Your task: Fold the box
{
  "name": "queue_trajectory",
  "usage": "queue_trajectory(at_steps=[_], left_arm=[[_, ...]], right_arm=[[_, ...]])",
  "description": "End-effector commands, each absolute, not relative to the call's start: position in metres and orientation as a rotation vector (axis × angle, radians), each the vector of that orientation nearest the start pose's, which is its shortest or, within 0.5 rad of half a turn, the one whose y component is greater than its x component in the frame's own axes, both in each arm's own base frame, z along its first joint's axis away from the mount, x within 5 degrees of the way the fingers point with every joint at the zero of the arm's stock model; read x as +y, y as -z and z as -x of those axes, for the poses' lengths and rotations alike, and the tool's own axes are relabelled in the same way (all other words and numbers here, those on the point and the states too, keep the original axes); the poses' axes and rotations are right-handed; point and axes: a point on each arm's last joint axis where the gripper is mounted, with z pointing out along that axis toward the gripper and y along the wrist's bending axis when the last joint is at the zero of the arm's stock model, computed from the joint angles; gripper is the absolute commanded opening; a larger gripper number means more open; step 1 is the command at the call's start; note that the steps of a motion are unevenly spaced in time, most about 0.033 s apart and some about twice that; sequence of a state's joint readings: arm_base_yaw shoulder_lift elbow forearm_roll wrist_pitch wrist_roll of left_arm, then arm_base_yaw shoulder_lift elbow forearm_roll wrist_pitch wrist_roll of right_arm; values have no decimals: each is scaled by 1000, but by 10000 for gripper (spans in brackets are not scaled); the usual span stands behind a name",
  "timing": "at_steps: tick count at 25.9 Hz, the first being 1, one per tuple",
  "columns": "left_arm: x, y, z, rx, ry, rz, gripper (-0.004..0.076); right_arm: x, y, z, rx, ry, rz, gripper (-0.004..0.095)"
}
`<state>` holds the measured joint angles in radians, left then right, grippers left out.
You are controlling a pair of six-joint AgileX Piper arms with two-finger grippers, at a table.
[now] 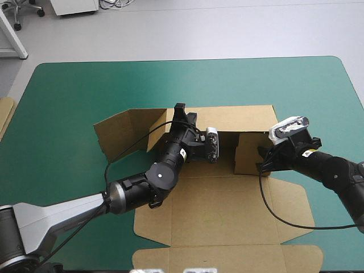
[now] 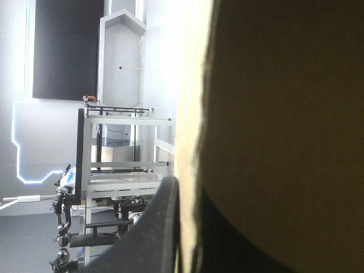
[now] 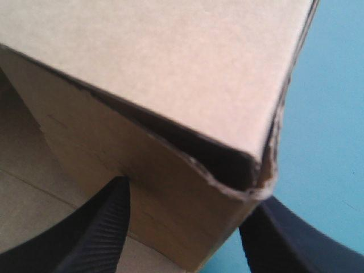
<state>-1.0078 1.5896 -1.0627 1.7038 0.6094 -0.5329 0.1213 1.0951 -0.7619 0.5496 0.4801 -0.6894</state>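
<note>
Standing half-raised, the box (image 1: 227, 210) — left claw (image 1: 185, 114) clamped on a wall, right claw (image 1: 263, 161) spread astride a corner.

Even overhead light on the teal-green tabletop (image 1: 68, 91), faint shadows beside the raised walls of the brown box (image 1: 227, 210), left wrist view backlit, board dark against a glaring white background, right wrist view bright, deep shade inside the folded corner

Left arm (image 1: 136, 192) black, grey-sleeved — pincer fingers (image 3: 107, 227) ribbed.
</note>
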Motion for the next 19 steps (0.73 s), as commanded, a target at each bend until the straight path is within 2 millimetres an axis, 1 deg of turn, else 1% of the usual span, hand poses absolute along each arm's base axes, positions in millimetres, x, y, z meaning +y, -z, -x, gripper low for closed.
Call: queue_trajectory(at_steps=[1, 4, 6, 8, 9, 15, 19], left_arm=[[-268, -322, -227, 1086, -749, -1423, -10], [-268, -322, -227, 1088, -753, -1420, -10], [-268, -322, -227, 1088, -754, -1418, -10], [-268, -322, -227, 1088, -754, -1418, -10], [-268, -322, -227, 1088, -754, -1418, -10], [-268, -322, -227, 1090, -753, -1418, -10], [-267, -322, -227, 1099, -756, -1413, -10]], right_arm=[[47, -309, -219, 2119, -203, 450, 540], [45, -302, -214, 2107, -182, 427, 540], [40, -295, -207, 2071, -156, 371, 540], [38, -297, -203, 2031, -142, 341, 540], [40, -298, -203, 2014, -129, 357, 540], [52, -299, -204, 1967, -127, 423, 540], [52, -298, -211, 1948, -113, 385, 540]])
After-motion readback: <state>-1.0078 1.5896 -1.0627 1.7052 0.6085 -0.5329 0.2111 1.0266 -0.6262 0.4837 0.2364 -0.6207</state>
